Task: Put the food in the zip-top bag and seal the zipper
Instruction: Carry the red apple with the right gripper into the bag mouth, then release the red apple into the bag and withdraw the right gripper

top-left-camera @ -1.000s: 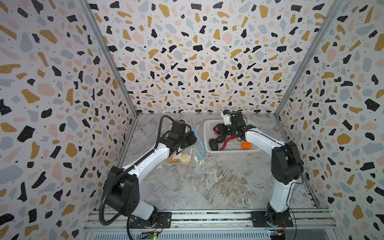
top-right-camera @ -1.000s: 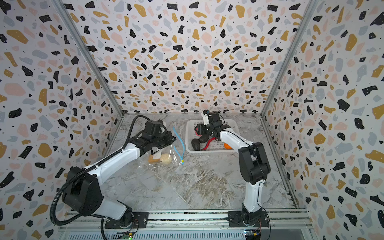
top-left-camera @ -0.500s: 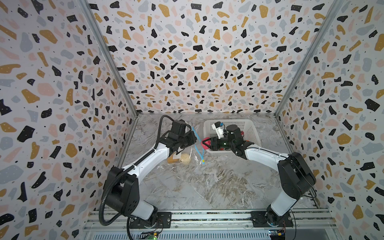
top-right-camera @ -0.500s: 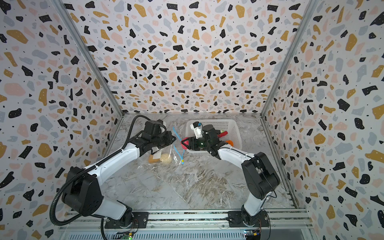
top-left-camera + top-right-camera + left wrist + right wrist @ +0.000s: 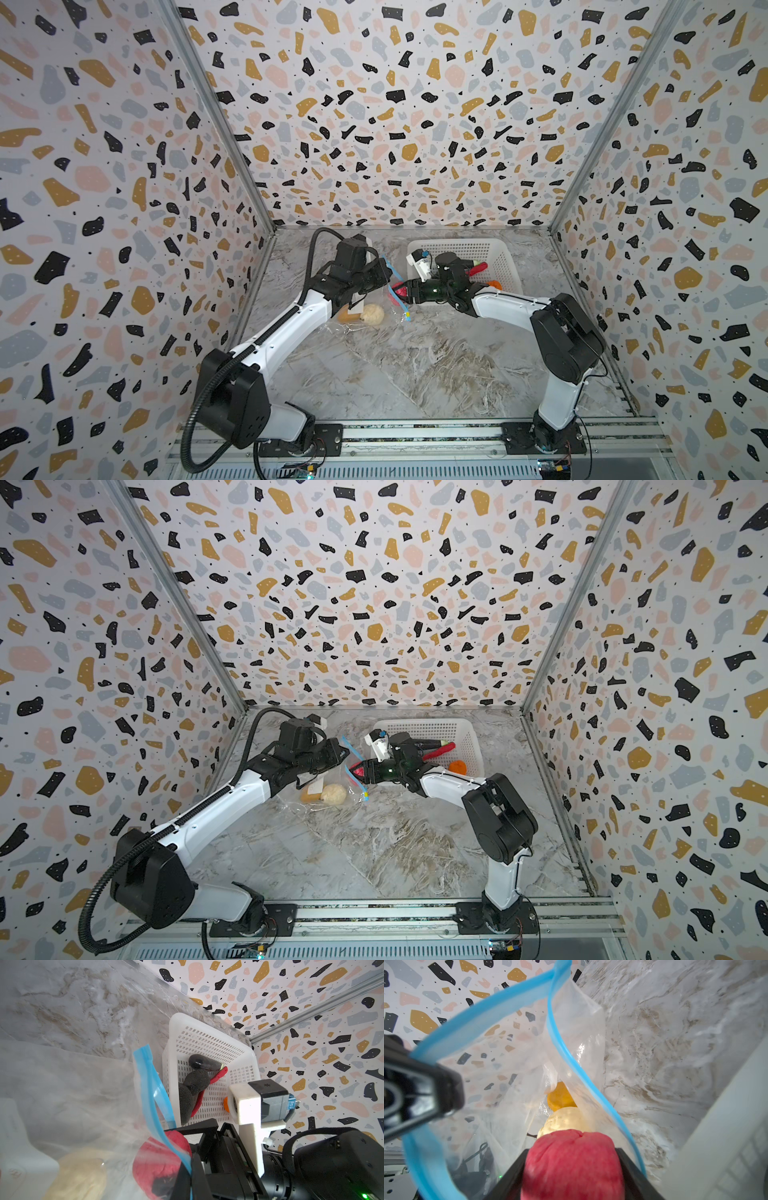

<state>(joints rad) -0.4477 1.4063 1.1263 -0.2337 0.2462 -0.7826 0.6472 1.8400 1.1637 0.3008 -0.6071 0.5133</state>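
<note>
Left pincer (image 5: pixel 381 272): closed on the upper run of the zipper (image 5: pixel 483 1003), holding that edge lifted off the table (image 5: pixel 415 365). The zip-top bag (image 5: pixel 577 1028) therefore stands open; in the right wrist view the light-blue strip forms a wide loop, its two runs well apart.

Right pincer (image 5: pixel 402 291): closed on the pink-red ball (image 5: pixel 573 1159), one black finger on each side of it. The pincer reaches across from the white basket (image 5: pixel 505 257) and points into the bag's mouth. The ball sits at the mouth — in the left wrist view the blue strip crosses in front of it and part of it shows through the clear plastic.

Bag contents: the cream ball (image 5: pixel 372 314) and the yellow-orange ball (image 5: pixel 560 1098) lie deep in the bag, touching each other, on the table just beside the left arm.

Basket contents: the red chili (image 5: pixel 220 1074), three dark purple-black pieces (image 5: pixel 204 1062) and an orange ball (image 5: pixel 457 766). The chili lies partly under the dark pieces; the orange ball sits apart from them, near the basket's front wall.

Bag position: left of the basket in both top views — its mouth faces the basket.
</note>
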